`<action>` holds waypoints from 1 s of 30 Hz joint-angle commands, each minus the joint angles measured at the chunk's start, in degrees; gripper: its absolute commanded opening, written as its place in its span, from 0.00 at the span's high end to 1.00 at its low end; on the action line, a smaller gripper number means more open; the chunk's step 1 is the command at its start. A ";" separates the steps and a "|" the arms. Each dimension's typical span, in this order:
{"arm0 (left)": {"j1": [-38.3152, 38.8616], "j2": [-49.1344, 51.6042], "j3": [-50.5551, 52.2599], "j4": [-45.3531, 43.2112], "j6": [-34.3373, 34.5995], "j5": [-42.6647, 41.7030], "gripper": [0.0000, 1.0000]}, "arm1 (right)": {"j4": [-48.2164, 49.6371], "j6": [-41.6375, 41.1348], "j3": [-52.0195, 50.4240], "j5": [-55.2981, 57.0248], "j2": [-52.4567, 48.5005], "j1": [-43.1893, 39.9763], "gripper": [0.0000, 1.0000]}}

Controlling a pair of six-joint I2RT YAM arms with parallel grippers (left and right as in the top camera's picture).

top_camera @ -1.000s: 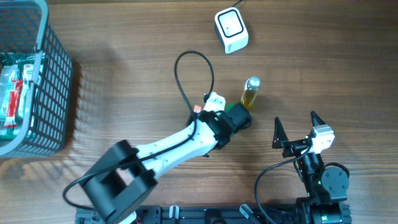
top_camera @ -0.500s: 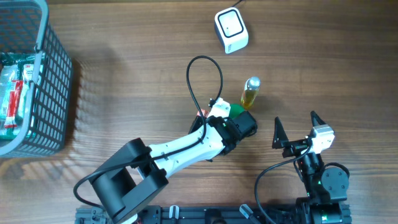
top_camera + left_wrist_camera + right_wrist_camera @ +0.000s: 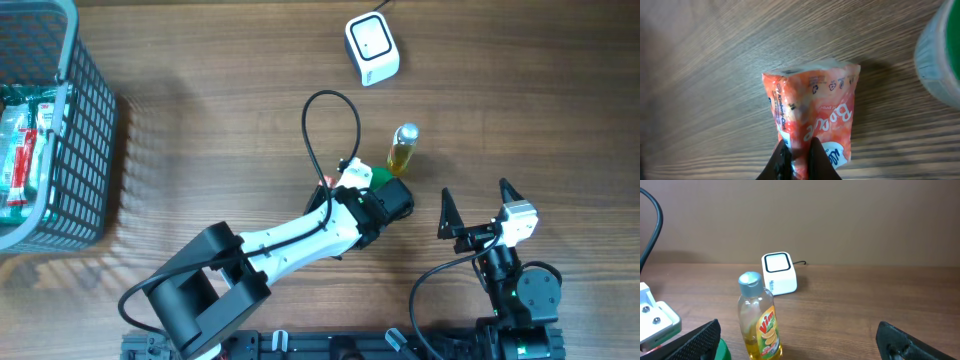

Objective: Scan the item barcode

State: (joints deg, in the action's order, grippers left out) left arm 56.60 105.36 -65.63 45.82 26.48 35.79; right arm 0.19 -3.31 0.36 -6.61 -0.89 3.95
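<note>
Since a second ago the left pincer (image 3: 796, 150) has hardly moved, pinching the orange packet (image 3: 815, 110), seemingly bound for the scanner (image 3: 372, 48), while the right pincer (image 3: 474, 195) gapes wide.

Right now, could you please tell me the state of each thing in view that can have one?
Left gripper: shut on the orange packet, pinching one edge.
Right gripper: open, empty.
Bottle: upright, cap on.
Scanner: window facing up, nothing over it.
Basket: holds wrapped goods.
</note>
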 commanded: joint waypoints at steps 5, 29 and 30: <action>0.13 0.42 0.11 2.05 -2.25 7.19 0.96 | 0.17 0.17 -0.07 0.11 0.28 -0.26 0.00; 0.20 0.39 3.48 -1.49 -2.25 -2.75 0.92 | 0.20 0.17 -0.07 0.11 0.28 -0.26 0.00; 0.20 0.39 3.48 -1.46 -2.25 -2.75 0.90 | 0.20 0.17 -0.07 0.11 0.28 -0.26 0.00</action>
State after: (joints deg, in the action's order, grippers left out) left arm 56.60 105.36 -62.72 44.69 24.27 36.16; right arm 0.19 -3.31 0.36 -6.61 -0.89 3.95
